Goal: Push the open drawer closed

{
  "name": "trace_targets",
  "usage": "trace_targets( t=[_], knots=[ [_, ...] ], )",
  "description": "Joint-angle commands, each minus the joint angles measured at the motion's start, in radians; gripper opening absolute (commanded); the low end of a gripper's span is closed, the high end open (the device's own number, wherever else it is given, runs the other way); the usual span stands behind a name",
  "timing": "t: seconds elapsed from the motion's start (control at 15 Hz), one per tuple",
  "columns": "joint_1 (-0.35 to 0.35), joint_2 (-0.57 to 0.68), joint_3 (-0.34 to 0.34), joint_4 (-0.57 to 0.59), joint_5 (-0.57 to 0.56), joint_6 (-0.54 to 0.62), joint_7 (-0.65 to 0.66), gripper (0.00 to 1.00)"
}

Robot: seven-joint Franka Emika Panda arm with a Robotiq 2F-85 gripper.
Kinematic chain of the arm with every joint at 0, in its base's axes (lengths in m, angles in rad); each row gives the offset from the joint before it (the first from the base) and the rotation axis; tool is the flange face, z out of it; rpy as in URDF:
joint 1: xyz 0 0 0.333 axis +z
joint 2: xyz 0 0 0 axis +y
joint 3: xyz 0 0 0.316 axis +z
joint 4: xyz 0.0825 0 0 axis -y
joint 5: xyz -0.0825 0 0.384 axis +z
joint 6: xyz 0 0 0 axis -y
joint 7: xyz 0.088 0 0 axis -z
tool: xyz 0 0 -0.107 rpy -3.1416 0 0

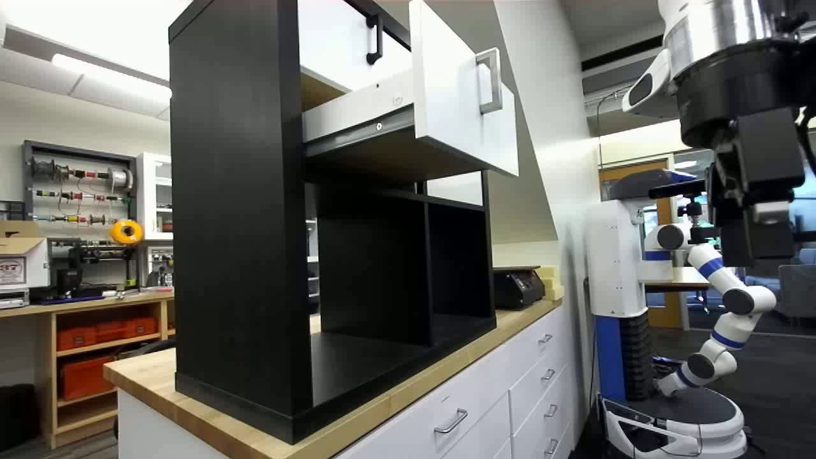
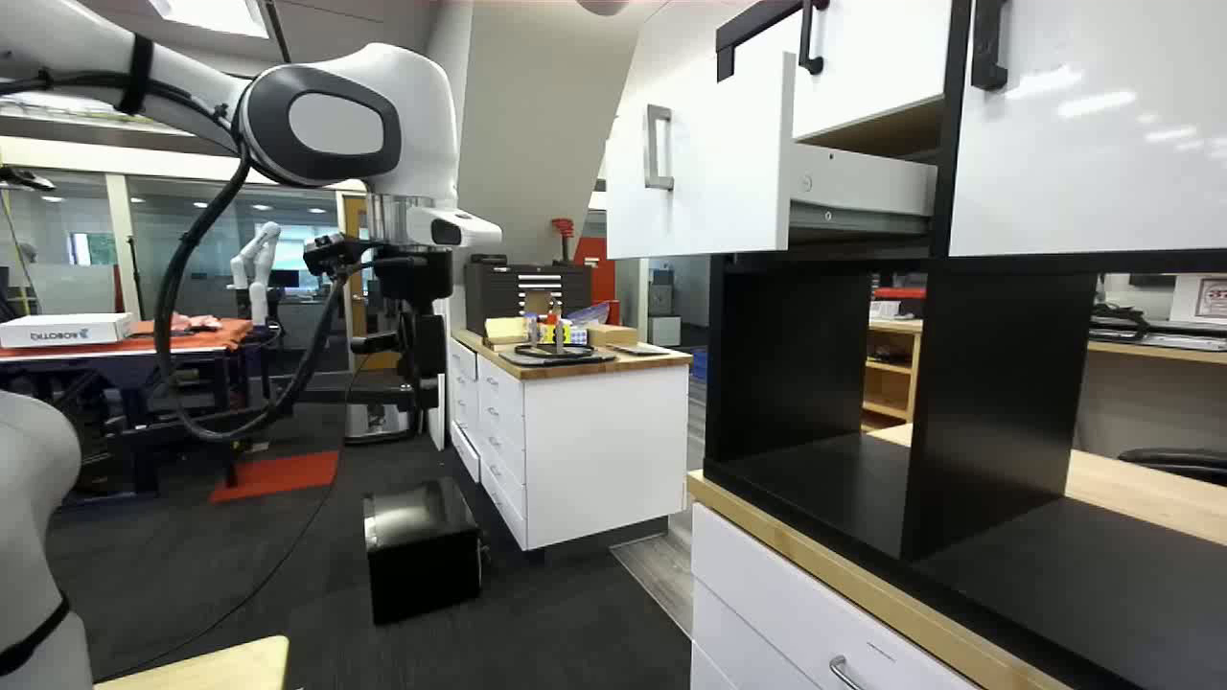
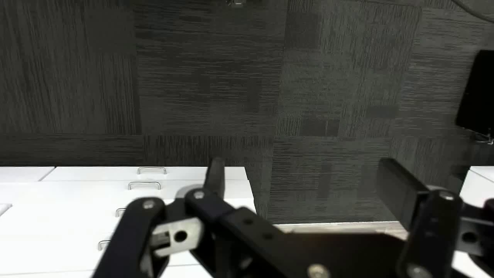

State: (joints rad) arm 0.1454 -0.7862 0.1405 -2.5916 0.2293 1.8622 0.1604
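A: Far left, what is listed?
B: Arm (image 2: 407, 120), white, one. Held clear, presumably to leave room for a run inward.
A: Next?
B: Gripper (image 3: 301, 175), black, one, pointing down. Fingers (image 3: 401, 191) spread wide in the wrist view, nothing between them. A push needs no grip; bringing them together might make a firmer blunt end.
A: Then?
B: Drawer (image 2: 714, 163), white, one. Stands well out from the upper left of the shelf (image 2: 997, 402), front toward the arm, a clear gap from the gripper in both exterior views. Closing not yet done; coming up to the front seems the step in hand.
A: Fittings?
B: Handle (image 2: 652, 144), metal, one, jutting from the front; the flat face beside it is likely the better place to press. Rail (image 2: 863, 220), exposed along the side, bearing the drawer; a straight, central push should run best, an off-centre one might bind.
A: And the shelf?
B: Black, one, standing on the counter (image 2: 815, 558), perhaps to bring the drawer within the arm's reach. No fastening shows; a hard shove could shift it.
A: Last, at far right?
B: Panel (image 2: 1093, 163), white, one, in the shelf beside the drawer's bay; already in, so not the one to push.
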Motion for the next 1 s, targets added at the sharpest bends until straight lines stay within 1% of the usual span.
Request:
trace_targets(
  t=[0.0, 0.93],
  knots=[
    [-0.007, 0.000, 0.005, 0.002, 0.003, -0.004, -0.004, 1.00],
    [-0.015, 0.004, 0.006, 0.003, -0.006, 0.004, -0.001, 1.00]
  ],
)
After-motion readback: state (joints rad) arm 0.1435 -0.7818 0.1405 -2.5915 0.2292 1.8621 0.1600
